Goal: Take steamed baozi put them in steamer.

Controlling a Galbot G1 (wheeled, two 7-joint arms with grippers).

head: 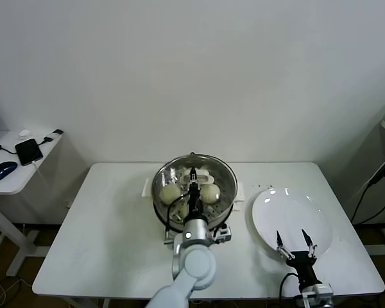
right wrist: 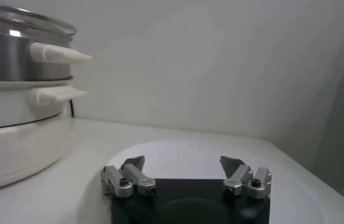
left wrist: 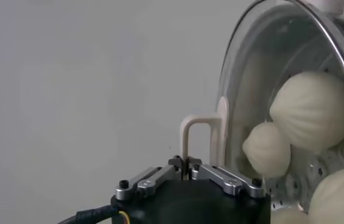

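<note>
The steamer [head: 163, 208] stands at the middle of the white table, a shiny steel pot on a cream base. A round glass lid [head: 226, 174] with a steel rim covers it. Cream-white baozi [head: 171, 192] lie inside and show through the glass [left wrist: 312, 109]. My left gripper [head: 192, 176] hangs over the lid's centre, shut on the lid's cream loop handle [left wrist: 197, 129]. My right gripper [head: 296, 243] stands open above the near edge of the flat white plate [head: 289, 215], nothing between its fingers. The right wrist view shows the steamer [right wrist: 13, 67] off to one side.
The plate [right wrist: 178, 151] carries nothing. A small side table [head: 13, 183] at the far left holds a phone [head: 28, 151] and a blue mouse [head: 2, 170]. Dark cables [head: 372, 192] hang past the table's right edge. The steamer's side handles [right wrist: 59, 55] stick out towards the plate.
</note>
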